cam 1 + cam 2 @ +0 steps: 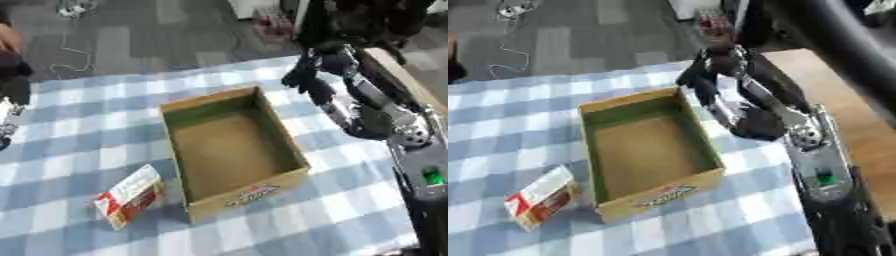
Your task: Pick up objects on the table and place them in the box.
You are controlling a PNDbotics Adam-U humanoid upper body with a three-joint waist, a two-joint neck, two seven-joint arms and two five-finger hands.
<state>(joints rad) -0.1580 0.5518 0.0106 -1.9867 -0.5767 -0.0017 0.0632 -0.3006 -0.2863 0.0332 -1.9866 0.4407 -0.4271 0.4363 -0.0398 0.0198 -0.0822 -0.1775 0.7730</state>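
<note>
Left eye view shows the open cardboard box (234, 150) on the checked counter (79, 125), a red-and-white packet (131, 196) lying just beside its near left corner, and the right hand (306, 75) hanging past its far right corner, fingers relaxed, holding nothing.

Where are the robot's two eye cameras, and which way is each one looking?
Left eye view: in the robot's head, looking down at the checked tablecloth and open cardboard box; the right hand and arm come in from the lower right, and a bit of the left arm shows at the left edge.
Right eye view: beside it in the head, facing the same way; the right arm fills more of the picture.
Both share the box, the small red and white packet beside it, and the right hand above the table.
</note>
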